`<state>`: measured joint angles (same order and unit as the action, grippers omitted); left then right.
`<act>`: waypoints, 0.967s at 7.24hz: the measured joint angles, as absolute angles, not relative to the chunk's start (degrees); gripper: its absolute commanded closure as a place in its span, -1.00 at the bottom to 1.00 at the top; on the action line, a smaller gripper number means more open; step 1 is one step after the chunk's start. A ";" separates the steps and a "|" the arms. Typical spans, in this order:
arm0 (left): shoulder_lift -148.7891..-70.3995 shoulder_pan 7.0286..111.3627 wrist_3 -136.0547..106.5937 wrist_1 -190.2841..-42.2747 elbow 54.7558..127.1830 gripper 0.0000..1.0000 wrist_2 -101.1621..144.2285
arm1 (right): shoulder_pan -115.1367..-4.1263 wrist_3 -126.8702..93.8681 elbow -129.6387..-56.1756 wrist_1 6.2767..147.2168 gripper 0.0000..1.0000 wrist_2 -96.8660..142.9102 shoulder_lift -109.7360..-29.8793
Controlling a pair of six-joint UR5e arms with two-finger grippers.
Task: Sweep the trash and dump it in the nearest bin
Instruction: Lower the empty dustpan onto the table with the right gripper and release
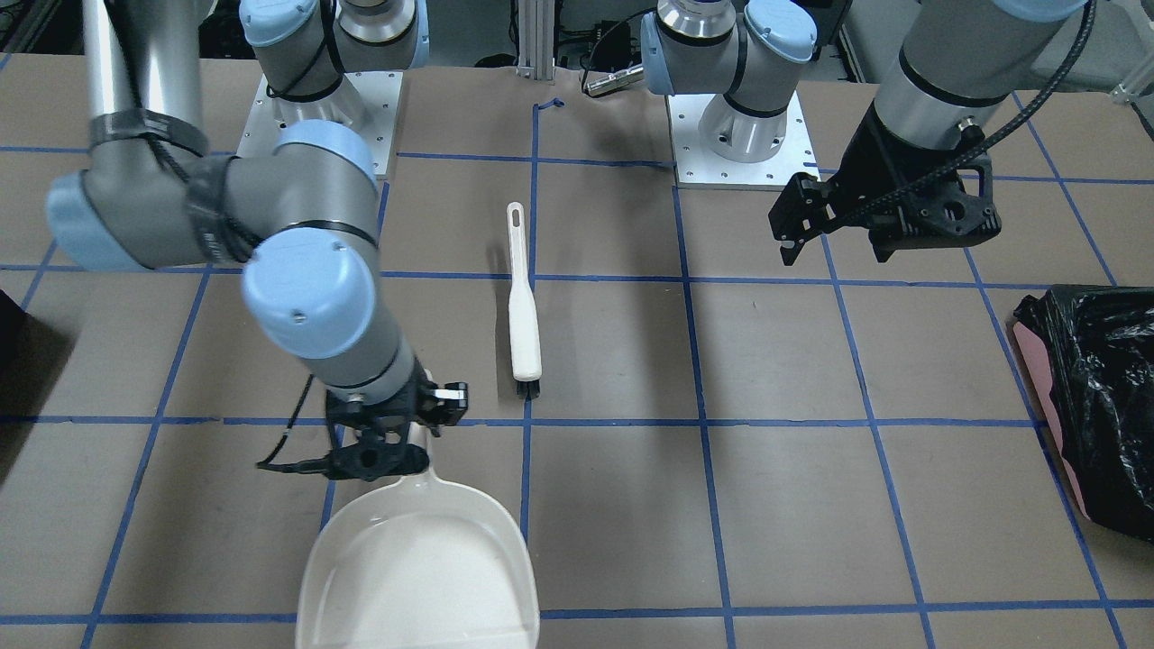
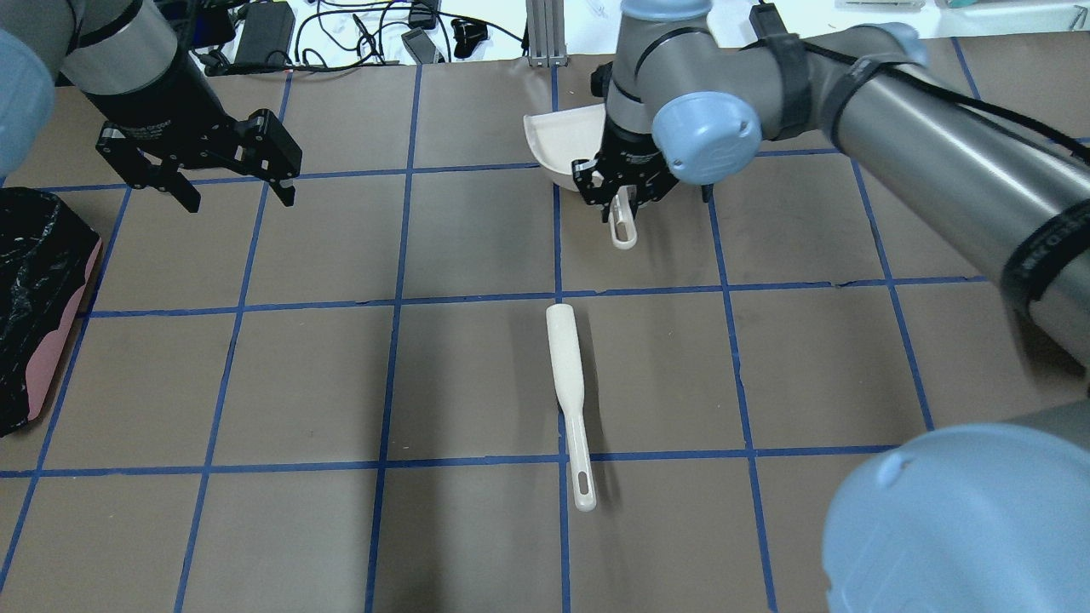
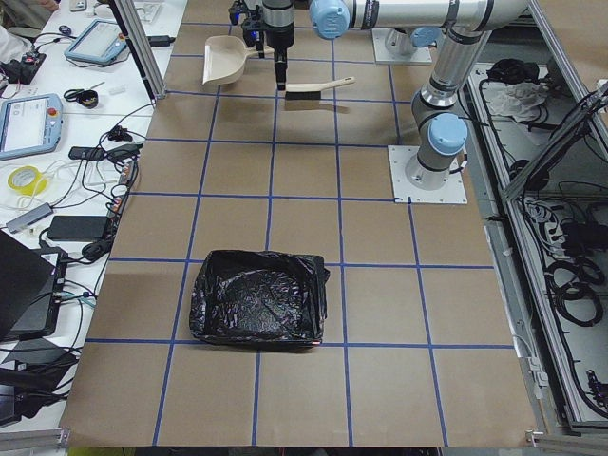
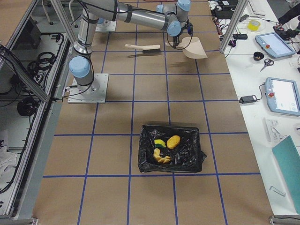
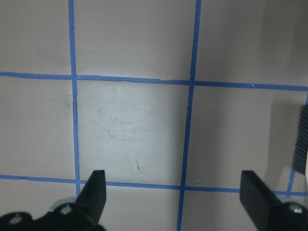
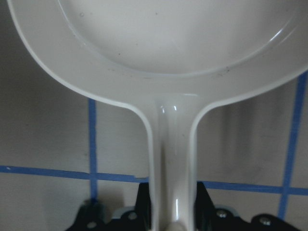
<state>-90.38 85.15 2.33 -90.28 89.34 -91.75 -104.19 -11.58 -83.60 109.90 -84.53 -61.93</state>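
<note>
The bread roll (image 4: 174, 140), the croissant (image 4: 161, 157) and the yellow-green sponge (image 4: 160, 143) lie inside the black bin (image 4: 193, 161) in the exterior right view. Only a dark sliver of that bin (image 1: 9, 329) shows in the front-facing view. My right gripper (image 1: 397, 434) (image 2: 626, 191) is shut on the handle of an empty white dustpan (image 1: 419, 559) (image 6: 173, 48), held low at the far side of the table. My left gripper (image 1: 834, 251) (image 2: 238, 200) (image 5: 175, 197) is open and empty above bare table.
A white hand brush (image 1: 525, 315) (image 2: 566, 375) lies on the table's middle, between the arms. A pink bin lined with a glossy black bag (image 1: 1095, 406) (image 2: 38, 298) stands at the table's edge on my left. Blue tape lines grid the brown surface.
</note>
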 measured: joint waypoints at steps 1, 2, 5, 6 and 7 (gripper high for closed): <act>-89.75 85.16 2.42 -90.22 89.92 -1.00 -91.58 | -105.78 -13.65 -83.74 110.26 1.00 -83.39 -61.32; -89.36 85.16 2.70 -90.17 90.51 -1.00 -91.35 | -106.47 -15.11 -84.02 110.20 1.00 -81.97 -60.88; -88.98 85.16 3.45 -90.09 91.10 -1.00 -91.51 | -106.97 -16.54 -85.53 108.93 1.00 -80.24 -60.05; -89.11 85.26 3.57 -89.90 91.13 -1.00 -91.53 | -106.97 -16.58 -85.85 108.92 1.00 -79.64 -59.91; -89.23 85.73 3.56 -89.54 91.14 -1.00 -91.55 | -106.97 -16.59 -85.98 108.99 1.00 -79.35 -59.85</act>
<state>-89.23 85.73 3.56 -89.54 91.14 -91.55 -106.97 -16.59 -85.98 108.99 -79.35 -59.85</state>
